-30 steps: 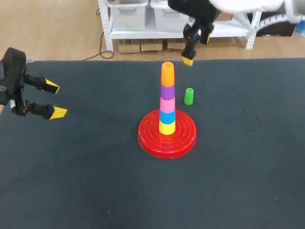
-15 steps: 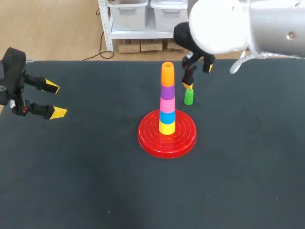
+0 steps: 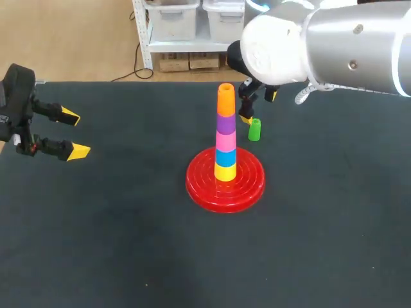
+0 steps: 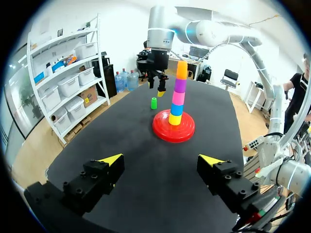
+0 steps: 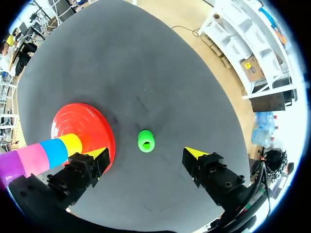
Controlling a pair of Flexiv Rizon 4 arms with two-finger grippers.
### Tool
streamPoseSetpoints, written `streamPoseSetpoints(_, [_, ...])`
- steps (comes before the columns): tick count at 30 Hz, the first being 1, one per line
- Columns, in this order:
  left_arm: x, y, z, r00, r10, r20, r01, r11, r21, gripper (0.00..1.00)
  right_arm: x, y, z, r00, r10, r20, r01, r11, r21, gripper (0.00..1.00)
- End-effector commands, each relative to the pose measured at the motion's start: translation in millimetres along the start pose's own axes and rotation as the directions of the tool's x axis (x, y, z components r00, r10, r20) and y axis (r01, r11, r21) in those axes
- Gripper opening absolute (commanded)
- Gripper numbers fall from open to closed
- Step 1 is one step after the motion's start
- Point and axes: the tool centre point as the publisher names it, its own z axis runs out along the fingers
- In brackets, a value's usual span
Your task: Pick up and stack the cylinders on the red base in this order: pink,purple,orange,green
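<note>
Right pincer is open and empty, with its fingers spread wide and pointing down at the table. Green cylinder stands upright directly under it, centred in the gap between the yellow tips and touching neither. From the left wrist view the tips look to hang just above it, not yet around it.

Red base lies just beside one finger, on that finger's outer side. Stacked on it, bottom to top:
- yellow cylinder
- blue cylinder
- pink cylinder
- purple cylinder
- orange cylinder

The column looks straight.

Step, as I read it: pink, purple and orange are on and green is the last piece, so this is the pick approach.
- Go straight down until the fingers straddle green, then close.
- Lift above the orange top, shift over and lower on.

Room: there is plenty on the finger's far side and less on the base side. That finger could clip the base rim or the column if the descent drifts.

Surface: the dark mat is flat. Green is small and looks light. If one finger lands first, it probably tips or slides.

Left pincer is well apart from all this, across the table. It is open and holds nothing.
</note>
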Motion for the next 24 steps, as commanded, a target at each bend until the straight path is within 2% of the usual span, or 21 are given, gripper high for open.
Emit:
streamPoseSetpoints(1, [1.8, 0.4, 1, 1.0, 0.003, 0.007, -0.003, 1.0, -0.001, 1.0, 7, 3, -1, 1.0, 0.0, 0.015, 0.0, 1.0, 0.006, 1.0])
streamPoseSetpoints(14, [1.8, 0.4, 1, 1.0, 0.003, 0.007, -0.003, 1.0, -0.001, 1.0, 7, 3, -1, 1.0, 0.0, 0.015, 0.0, 1.0, 0.006, 1.0])
streamPoseSetpoints(19, [1.8, 0.4, 1, 1.0, 0.003, 0.007, -0.003, 1.0, -0.001, 1.0, 9, -3, 10, 0.996, 0.088, 0.014, -0.087, 0.995, -0.039, 1.0])
streamPoseSetpoints(24, [1.8, 0.4, 1, 1.0, 0.003, 0.007, -0.003, 1.0, -0.001, 1.0, 9, 0, 22, 0.996, 0.093, -0.001, -0.093, 0.995, -0.042, 1.0])
